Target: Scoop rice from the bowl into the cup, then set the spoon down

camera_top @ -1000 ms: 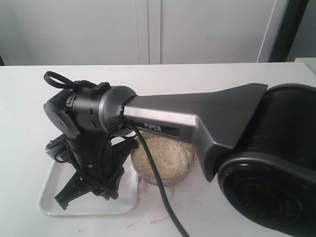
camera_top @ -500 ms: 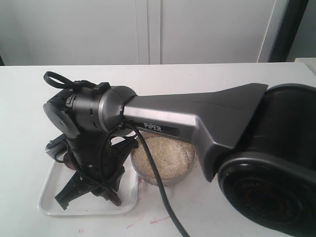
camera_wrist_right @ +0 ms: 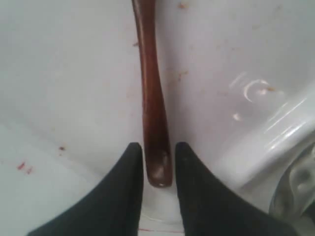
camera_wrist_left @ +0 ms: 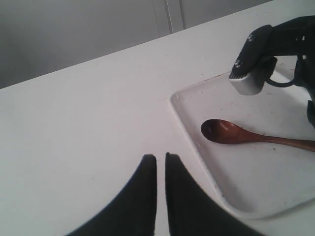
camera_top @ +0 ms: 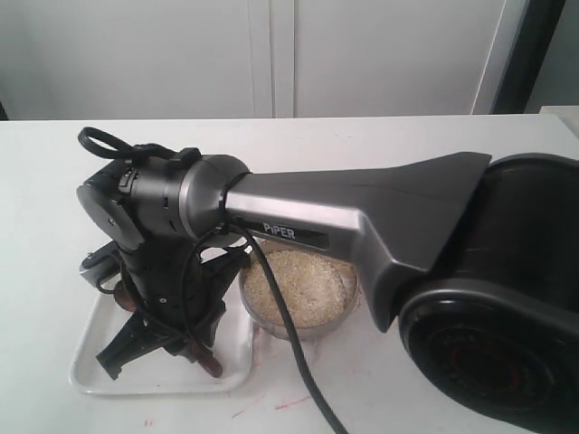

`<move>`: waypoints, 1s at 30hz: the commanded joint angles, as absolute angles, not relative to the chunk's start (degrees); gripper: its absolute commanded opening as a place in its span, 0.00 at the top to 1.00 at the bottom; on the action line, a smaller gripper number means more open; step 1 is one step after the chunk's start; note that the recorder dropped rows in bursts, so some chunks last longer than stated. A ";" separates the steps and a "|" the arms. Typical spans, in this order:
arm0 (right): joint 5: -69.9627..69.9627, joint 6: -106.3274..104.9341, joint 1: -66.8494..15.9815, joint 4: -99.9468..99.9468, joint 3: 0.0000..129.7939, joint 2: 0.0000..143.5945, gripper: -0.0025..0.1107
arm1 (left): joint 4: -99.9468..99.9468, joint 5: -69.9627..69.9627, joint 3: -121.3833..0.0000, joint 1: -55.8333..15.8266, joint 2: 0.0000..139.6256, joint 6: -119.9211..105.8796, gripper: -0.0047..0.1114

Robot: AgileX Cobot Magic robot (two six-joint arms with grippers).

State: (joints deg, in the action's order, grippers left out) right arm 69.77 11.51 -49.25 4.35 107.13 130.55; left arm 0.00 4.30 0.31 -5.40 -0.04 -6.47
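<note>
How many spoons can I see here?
1. The spoon lies in the tray beside the bowl, its handle end between the jaws of the right tool. The arm may hide others.

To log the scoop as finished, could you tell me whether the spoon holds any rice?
No, the spoon lies on the white tray with its round bowl bare.

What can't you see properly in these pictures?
- The cup: in no view.
- The bowl: far side hidden by the right arm, exterior view.
- The spoon: handle end cut off by the picture edge, left wrist view; round end cut off, right wrist view.
- The right gripper: too close beside the spoon handle to tell whether it touches, right wrist view.
</note>
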 commanded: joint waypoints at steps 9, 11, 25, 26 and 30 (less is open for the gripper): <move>69.96 11.57 -49.16 4.09 115.70 122.52 0.89 | 0.00 4.38 0.00 -5.31 0.00 -6.47 0.84; 69.96 11.57 -49.16 4.59 115.91 120.39 0.95 | 0.00 4.38 0.00 -5.31 0.00 -6.47 0.84; 69.96 9.96 -49.16 4.98 115.24 101.67 0.98 | 0.00 4.38 0.00 -5.31 0.00 -6.47 0.84; 69.96 9.07 -49.16 5.10 114.48 99.56 0.98 | 0.00 4.38 0.00 -5.31 0.00 -6.47 0.84; 69.96 8.76 -49.16 9.09 111.28 92.28 0.98 | 0.00 4.38 0.00 -5.31 0.00 -6.47 0.84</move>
State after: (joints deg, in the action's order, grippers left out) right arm 69.97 9.75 -49.25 5.73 113.29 97.39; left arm 0.00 4.30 0.31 -5.40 -0.04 -6.47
